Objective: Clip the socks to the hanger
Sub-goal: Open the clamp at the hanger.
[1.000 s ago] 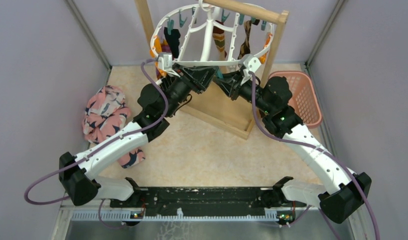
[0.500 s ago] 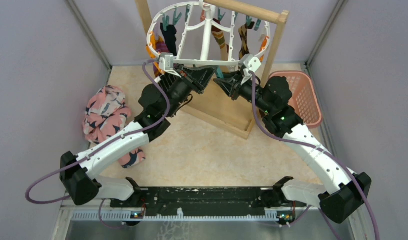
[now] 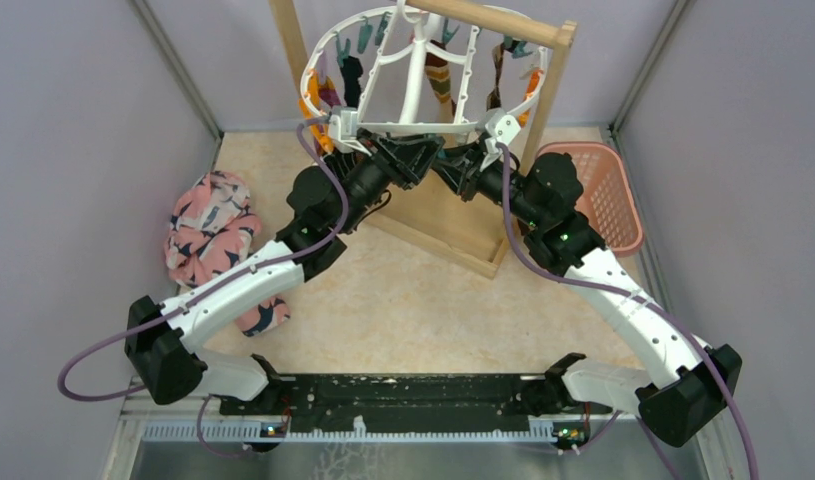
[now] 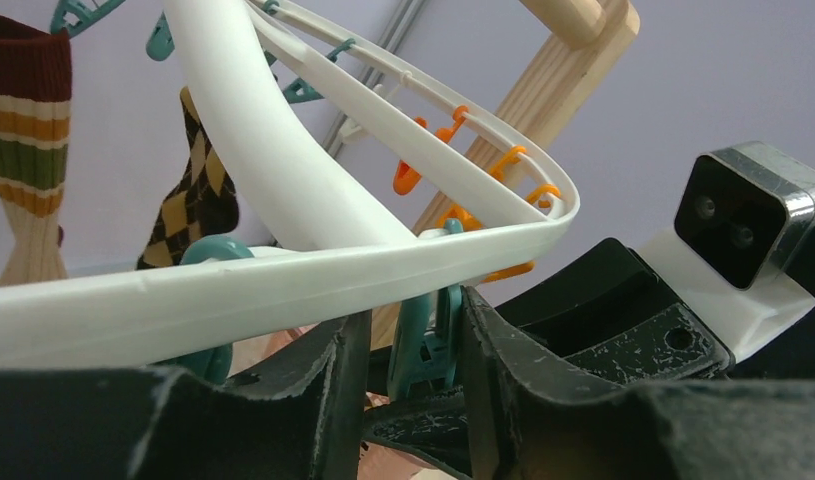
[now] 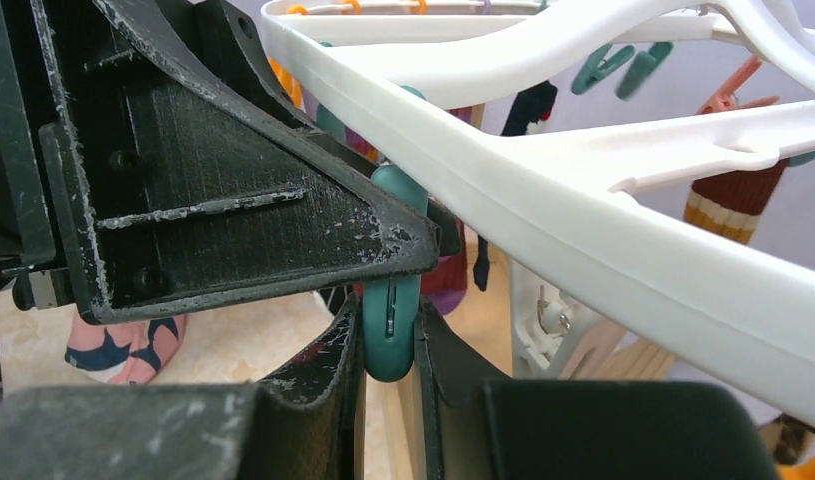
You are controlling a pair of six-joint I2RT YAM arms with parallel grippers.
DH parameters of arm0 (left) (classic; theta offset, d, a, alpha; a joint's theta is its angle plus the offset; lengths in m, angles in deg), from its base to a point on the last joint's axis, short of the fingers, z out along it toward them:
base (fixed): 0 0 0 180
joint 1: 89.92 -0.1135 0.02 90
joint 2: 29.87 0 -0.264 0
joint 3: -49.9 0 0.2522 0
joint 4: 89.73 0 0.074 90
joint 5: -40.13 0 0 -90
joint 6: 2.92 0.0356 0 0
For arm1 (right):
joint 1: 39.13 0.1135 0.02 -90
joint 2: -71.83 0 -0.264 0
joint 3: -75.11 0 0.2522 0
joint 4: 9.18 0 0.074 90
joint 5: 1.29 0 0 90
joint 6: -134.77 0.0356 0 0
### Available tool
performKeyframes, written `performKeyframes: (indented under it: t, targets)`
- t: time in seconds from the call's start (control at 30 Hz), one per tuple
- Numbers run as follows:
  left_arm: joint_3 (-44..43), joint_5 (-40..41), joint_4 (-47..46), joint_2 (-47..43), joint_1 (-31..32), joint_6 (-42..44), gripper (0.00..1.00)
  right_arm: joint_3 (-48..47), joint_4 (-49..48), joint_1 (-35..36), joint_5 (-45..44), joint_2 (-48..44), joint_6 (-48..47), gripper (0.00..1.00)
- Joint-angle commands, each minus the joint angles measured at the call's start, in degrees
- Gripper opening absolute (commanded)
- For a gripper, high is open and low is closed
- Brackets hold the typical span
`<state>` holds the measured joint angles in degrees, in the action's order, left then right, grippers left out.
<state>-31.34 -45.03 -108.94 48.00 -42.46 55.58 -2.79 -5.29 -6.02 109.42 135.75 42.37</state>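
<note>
Hanger (image 3: pixel 415 127): hanging on the rack (image 3: pixel 463 215) at 12 o'clock from the arm bases, its near rim running 9 to 3 across both grippers.
Socks (image 3: pixel 438 75): dangling from the far clips, at 12 o'clock beyond that rim; none is lying in either gripper.
Clip (image 5: pixel 391 300): a teal one is hanging under the near rim, at the hanger's 6 o'clock, its long axis running 12 to 6.
Right gripper (image 5: pixel 388 335): reaching in from 4 o'clock, narrow and pinching the clip's lower end.
Left gripper (image 4: pixel 413 335): reaching in from 8 o'clock, standing partly apart around a teal clip, with a gap showing on one side.
Nearer arm: neither; both are meeting at the same stretch of rim, and the clip is sitting right between each pair of fingers.
Judgement: the coming move is depending on a sock reaching this clip, and the clipped ones are hanging well apart from it.
Hidden: the rim and the left gripper are covering the clip's mouth, so I cannot tell whether it is gaping.
Unclear: whether both grippers are working one clip, though it looks likely.
Outward: the cloth (image 3: pixel 208 235) is lying at 9 o'clock on the bench (image 3: pixel 413 300), the basket (image 3: pixel 603 190) at 3 o'clock; no loose sock is showing.
</note>
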Motion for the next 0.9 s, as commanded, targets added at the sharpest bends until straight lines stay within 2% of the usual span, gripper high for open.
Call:
performKeyframes:
  t: [0.0,0.03,0.23,0.3,0.57,0.7,0.8,0.87]
  targets:
    - [-1.2,0.7,-0.8,-0.9,-0.3,0.3,0.41,0.0,-0.8,0.4,3.0,-0.5,-0.5,0.0]
    - [-1.1,1.0,-0.9,-1.2,-0.3,0.4,0.42,0.1,-0.8,0.5,3.0,-0.4,-0.5,0.0]
    - [-1.7,0.4,-1.4,-1.5,-0.3,0.5,0.66,0.3,-1.2,0.4,3.3,-0.4,-0.3,0.0]
    - [-2.0,0.0,-1.3,-1.0,-0.2,0.1,0.68,0.6,-1.5,0.5,3.5,-0.2,0.0,0.0]
    - [-0.2,3.7,-2.5,-2.0,-0.1,0.4,0.61,0.6,-1.3,0.4,3.4,-0.4,0.1,0.0]
    - [-0.5,3.7,-2.6,-1.7,-0.2,0.8,0.54,1.0,-1.7,0.4,3.6,-0.2,0.3,0.0]
    - [-0.6,3.1,-2.2,-1.4,-0.2,0.7,0.44,1.5,-2.2,0.4,3.6,-0.2,0.5,0.0]
    - [-0.7,2.7,-1.9,-1.1,-0.2,0.6,0.31,1.6,-2.3,0.4,3.6,-0.3,0.5,0.0]
